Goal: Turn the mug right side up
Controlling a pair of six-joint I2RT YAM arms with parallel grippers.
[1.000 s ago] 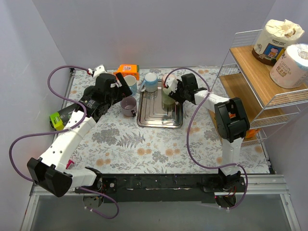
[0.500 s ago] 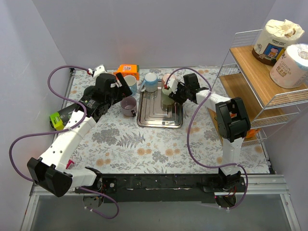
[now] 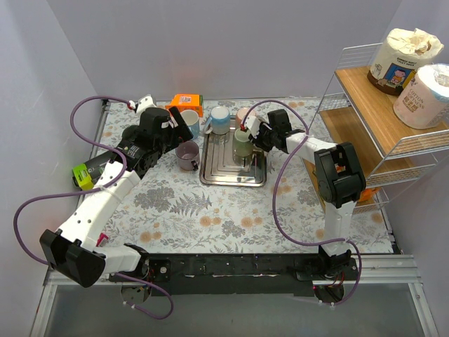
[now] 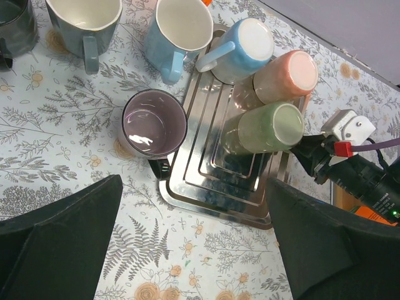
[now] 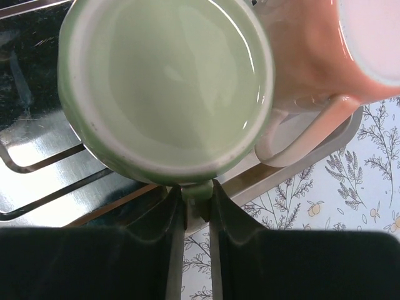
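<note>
A green mug (image 3: 242,145) (image 4: 269,128) stands bottom up at the right side of the steel tray (image 3: 231,177), its pale base (image 5: 165,81) filling the right wrist view. My right gripper (image 3: 252,139) (image 5: 197,194) is shut on the green mug's handle (image 5: 197,188), with one finger pressed on each side of it. My left gripper (image 3: 181,125) (image 4: 194,250) hangs open above the tablecloth, just left of the tray, with nothing between its fingers.
A pink mug (image 4: 284,75) and a blue mug (image 4: 244,40) stand upside down on the tray beside the green one. A purple mug (image 4: 153,122), a light-blue mug (image 4: 181,28) and a grey mug (image 4: 84,19) stand upright left of it. A wire shelf rack (image 3: 372,119) stands at the right.
The right gripper's jaws have closed onto the green mug's handle. The left arm has not moved.
</note>
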